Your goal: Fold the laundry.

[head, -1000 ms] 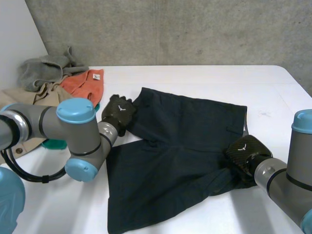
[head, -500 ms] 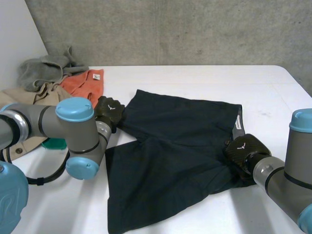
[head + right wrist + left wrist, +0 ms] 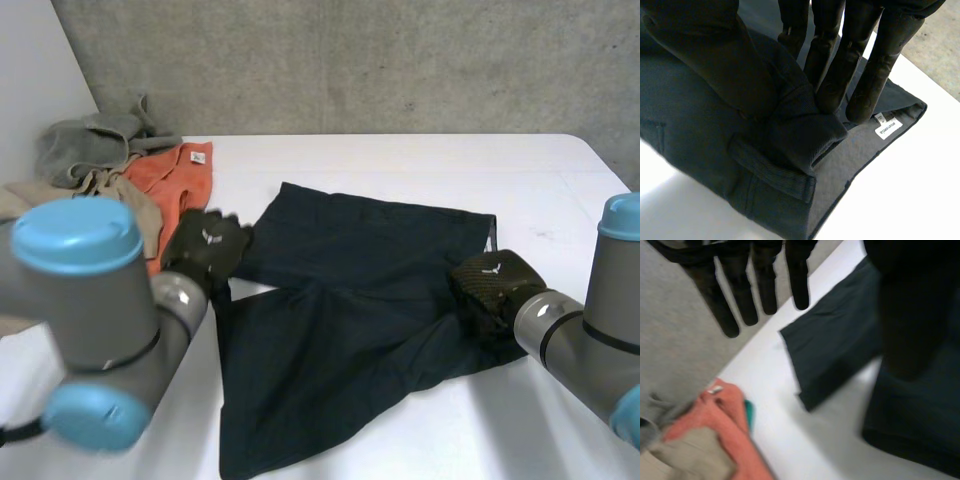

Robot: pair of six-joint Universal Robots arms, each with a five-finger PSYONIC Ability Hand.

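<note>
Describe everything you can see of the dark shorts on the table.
The dark navy shorts lie spread, slightly wrinkled, on the white table. A belt loop and a white label inside the waistband show. The right robot hand pinches the waistband between thumb and fingers, bunching it. The left robot hand is open beside the opposite edge.

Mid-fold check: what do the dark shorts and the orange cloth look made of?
Dark shorts: probably a sturdy woven cotton-type fabric, matte; a stitched belt loop and thick waistband with grey lining show where the right hand pinches it. Orange cloth: soft matte fabric, perhaps knit; it lies in limp folds with a small white tag.
</note>
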